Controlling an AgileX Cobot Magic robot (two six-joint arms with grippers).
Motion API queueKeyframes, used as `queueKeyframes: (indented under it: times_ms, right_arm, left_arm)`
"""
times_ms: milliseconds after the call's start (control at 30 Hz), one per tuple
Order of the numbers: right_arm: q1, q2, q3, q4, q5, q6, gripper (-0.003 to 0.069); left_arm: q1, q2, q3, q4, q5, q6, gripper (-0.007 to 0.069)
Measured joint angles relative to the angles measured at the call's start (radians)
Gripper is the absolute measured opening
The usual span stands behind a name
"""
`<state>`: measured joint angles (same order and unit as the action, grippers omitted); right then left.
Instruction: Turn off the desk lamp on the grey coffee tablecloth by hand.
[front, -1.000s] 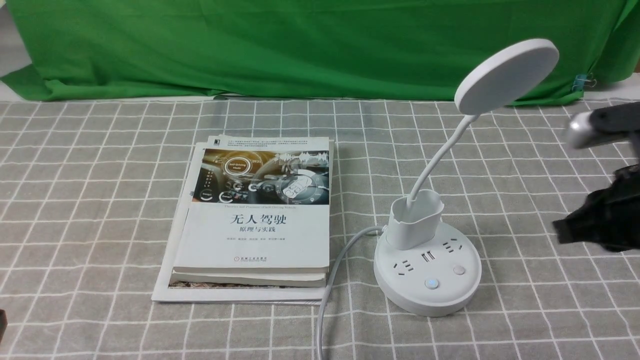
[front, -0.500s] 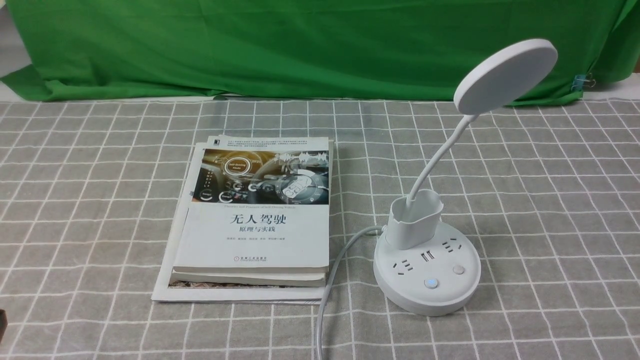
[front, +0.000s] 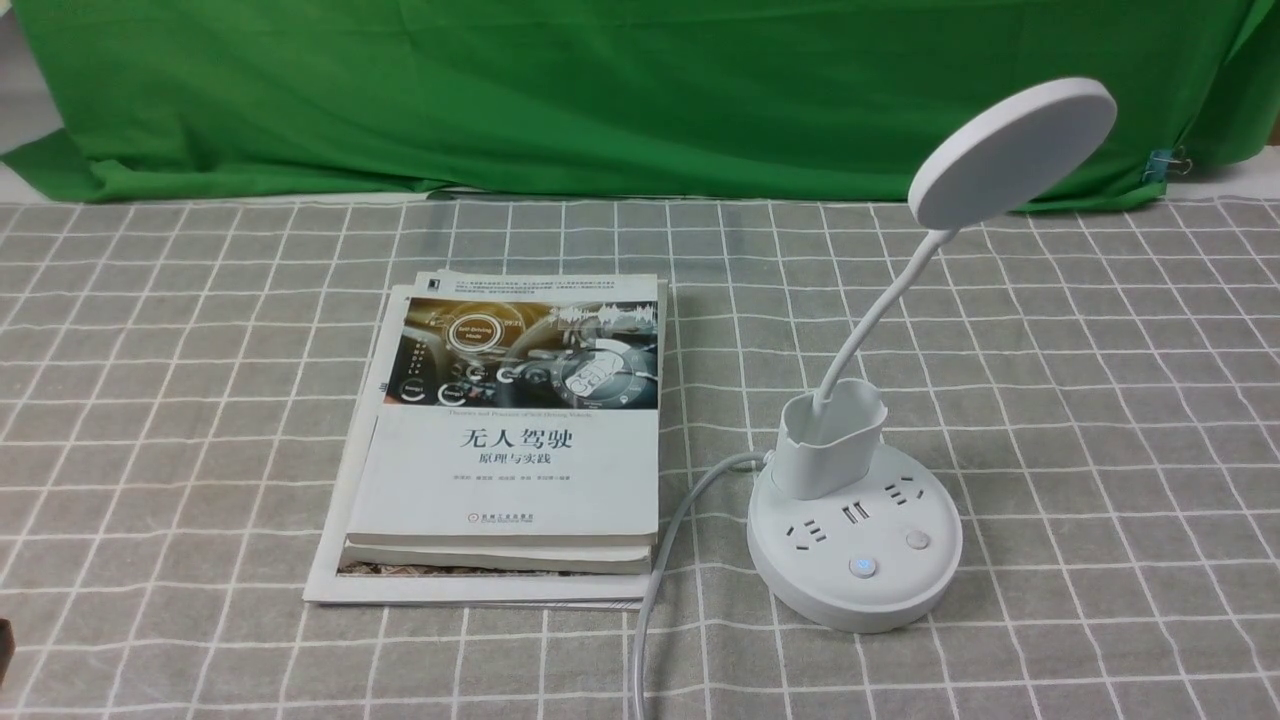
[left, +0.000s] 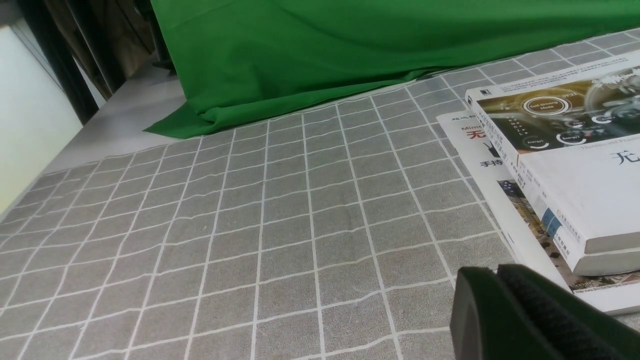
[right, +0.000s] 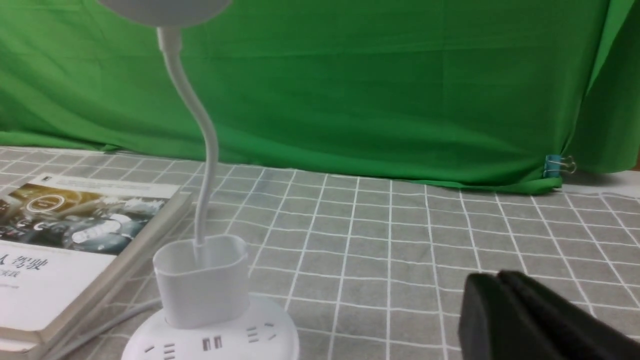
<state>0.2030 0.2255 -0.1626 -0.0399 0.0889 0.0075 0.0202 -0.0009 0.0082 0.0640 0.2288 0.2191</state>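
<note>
The white desk lamp (front: 855, 540) stands on the grey coffee tablecloth (front: 1100, 420) at the right. Its disc head (front: 1012, 152) is up on a bent neck, and two buttons (front: 862, 567) sit on the round base. No light shows from the head. The lamp also shows in the right wrist view (right: 200, 285). My right gripper (right: 492, 280) is shut and empty, off to the lamp's right, out of the front view. My left gripper (left: 492, 272) is shut and empty, low over the cloth beside the books. The hand does not show in the front view.
A stack of books (front: 510, 440) lies left of the lamp, with the lamp's white cord (front: 660, 560) running past it to the front edge. A green backdrop cloth (front: 600, 90) hangs at the back, held by a blue clip (front: 1160, 165).
The right arm, seen at the right edge a second ago, has drawn back out of the front view. The lamp and books have not moved.
</note>
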Motion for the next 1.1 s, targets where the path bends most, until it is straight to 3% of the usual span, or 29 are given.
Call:
queueKeyframes:
  times_ms: [233,500,633,1100]
  right_arm:
    - [-0.009,-0.005,0.015,0.0,-0.004,0.0,0.0041]
    - [-0.133,-0.197,0.159,0.0,-0.052,0.0,0.0045]
    - [-0.182,-0.224,0.17,0.0,0.086,0.001,0.0046]
    - [-0.19,-0.224,0.171,0.0,0.127,0.001,0.0046]
  left_arm:
    - [0.0,0.0,0.0,0.0,0.0,0.0,0.0019]
    - [0.0,0.0,0.0,0.0,0.0,0.0,0.0019]
    - [0.0,0.001,0.0,0.0,0.0,0.0,0.0019]
    - [0.0,0.001,0.0,0.0,0.0,0.0,0.0019]
